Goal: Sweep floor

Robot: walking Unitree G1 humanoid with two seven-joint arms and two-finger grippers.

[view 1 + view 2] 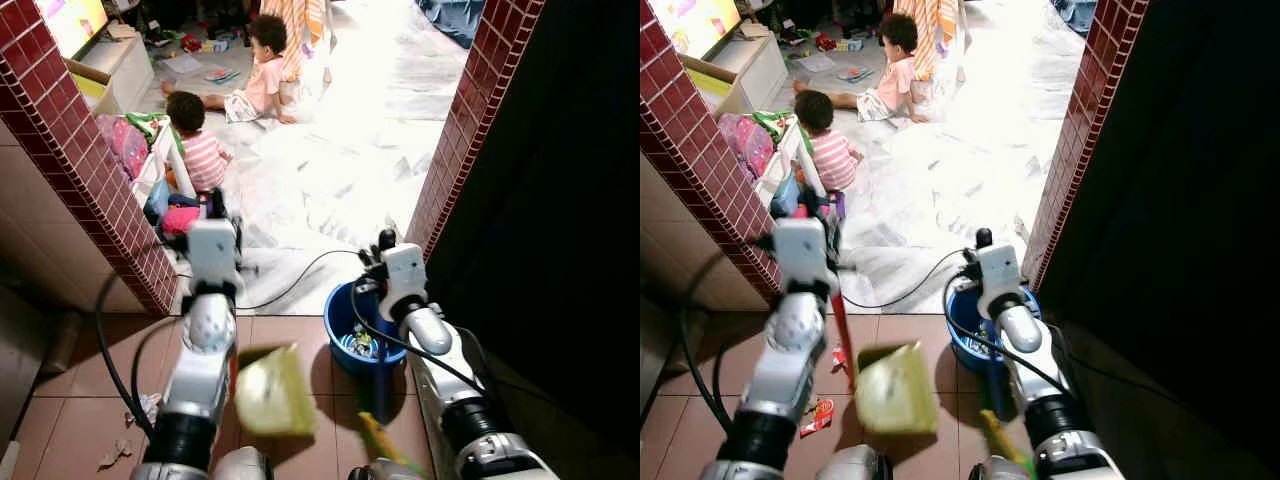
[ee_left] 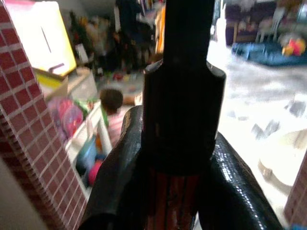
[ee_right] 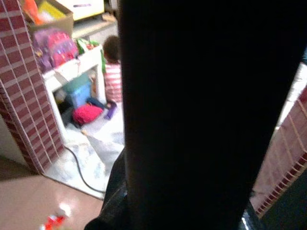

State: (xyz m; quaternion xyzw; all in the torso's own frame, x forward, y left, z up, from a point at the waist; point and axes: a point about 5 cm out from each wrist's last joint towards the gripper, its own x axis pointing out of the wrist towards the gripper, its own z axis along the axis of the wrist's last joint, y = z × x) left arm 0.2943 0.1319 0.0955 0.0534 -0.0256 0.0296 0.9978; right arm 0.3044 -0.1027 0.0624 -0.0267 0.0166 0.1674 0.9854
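Flooring under my rig is reddish-brown tile (image 1: pixel 940 440), bounded on both sides by dark red brick pillars (image 1: pixel 90 180) that frame a doorway. Beyond the threshold I see a pale, brightly lit floor (image 1: pixel 360 150) of a cluttered living room, where two children (image 1: pixel 250 75) sit near toy shelves and a lit screen (image 1: pixel 75 20).

Left gripper (image 2: pixel 177 158): fingers clenched around a dark handle with a red section, which in the right eye view runs down as a red stick (image 1: pixel 843 340) toward the tile. Right gripper (image 3: pixel 192 143): I read a thick black shaft across its wrist view with the fingers around it, but cannot tell how tightly they clamp.

A yellow-green dustpan (image 1: pixel 897 390) sits low between the two arms, blurred. A blue bucket (image 1: pixel 345 325) containing scraps stands on the tile just beside the right arm. Debris: a red wrapper (image 1: pixel 818 415) and pale paper scraps (image 1: pixel 115 455) on the tile near the left arm. A black cable (image 1: pixel 290 280) crosses the threshold.
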